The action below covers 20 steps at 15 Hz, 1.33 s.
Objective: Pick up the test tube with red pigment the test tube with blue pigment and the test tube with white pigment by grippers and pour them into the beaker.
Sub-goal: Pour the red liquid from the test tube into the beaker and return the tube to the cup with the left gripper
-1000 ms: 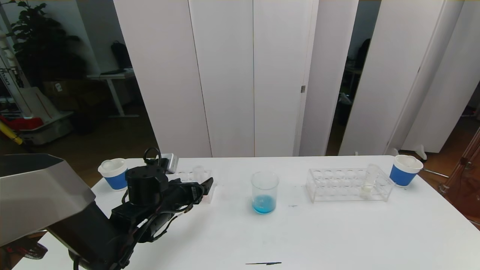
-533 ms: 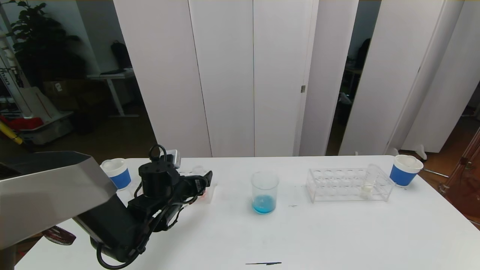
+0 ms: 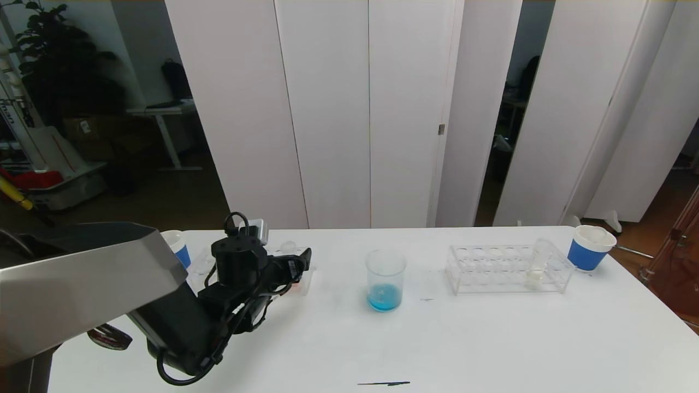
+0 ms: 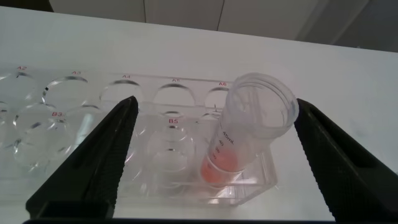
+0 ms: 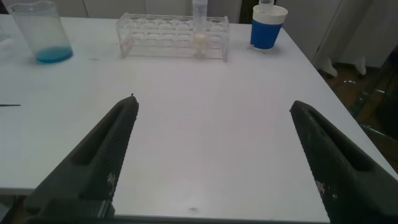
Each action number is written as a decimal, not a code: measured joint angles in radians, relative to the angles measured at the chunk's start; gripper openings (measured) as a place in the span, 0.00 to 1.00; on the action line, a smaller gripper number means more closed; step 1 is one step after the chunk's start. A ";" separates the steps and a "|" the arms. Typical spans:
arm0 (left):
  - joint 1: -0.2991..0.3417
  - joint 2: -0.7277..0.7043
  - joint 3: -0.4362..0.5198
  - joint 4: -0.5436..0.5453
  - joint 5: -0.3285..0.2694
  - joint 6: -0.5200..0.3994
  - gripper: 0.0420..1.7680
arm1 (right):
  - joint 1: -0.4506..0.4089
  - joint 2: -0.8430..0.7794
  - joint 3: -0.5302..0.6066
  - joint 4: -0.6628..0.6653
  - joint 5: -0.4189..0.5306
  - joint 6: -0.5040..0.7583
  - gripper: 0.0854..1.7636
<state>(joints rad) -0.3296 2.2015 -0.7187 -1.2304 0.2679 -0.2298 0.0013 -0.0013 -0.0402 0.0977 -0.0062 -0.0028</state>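
A: Where is the red test tube (image 4: 249, 134)?
B: Upright at the left rack's (image 4: 155, 149) right end, just ahead of the left gripper (image 4: 214, 155), fingers wide apart and empty.
A: The right gripper (image 5: 211, 162)?
B: Open, well short of the beaker (image 3: 385, 279)

A makeshift chemistry-lab bench set up inside an office.

A white worktop (image 3: 491, 338) carries lab glassware: a clear beaker (image 3: 385, 279) with blue liquid at its bottom, two clear tube racks (image 3: 505, 268) (one on each side), and a tube with red-orange liquid (image 4: 245, 134) standing in a rack hole labelled with letters and numbers. White folding partition panels (image 3: 327, 109) screen the bench; beyond them stand an office desk (image 3: 161, 112), a potted plant (image 3: 54, 60) and stored gear.
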 joint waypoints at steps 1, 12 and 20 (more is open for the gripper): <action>0.000 0.007 -0.009 0.000 0.000 0.001 0.99 | 0.000 0.000 0.000 0.000 0.000 0.000 0.99; 0.009 0.037 -0.051 -0.002 0.024 0.006 0.36 | 0.000 0.000 0.000 0.000 0.000 0.000 0.99; 0.004 0.023 -0.048 0.002 0.027 0.015 0.33 | 0.000 0.000 0.000 0.000 0.000 0.000 0.99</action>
<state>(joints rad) -0.3260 2.2245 -0.7664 -1.2281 0.2953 -0.2145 0.0013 -0.0013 -0.0398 0.0977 -0.0062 -0.0028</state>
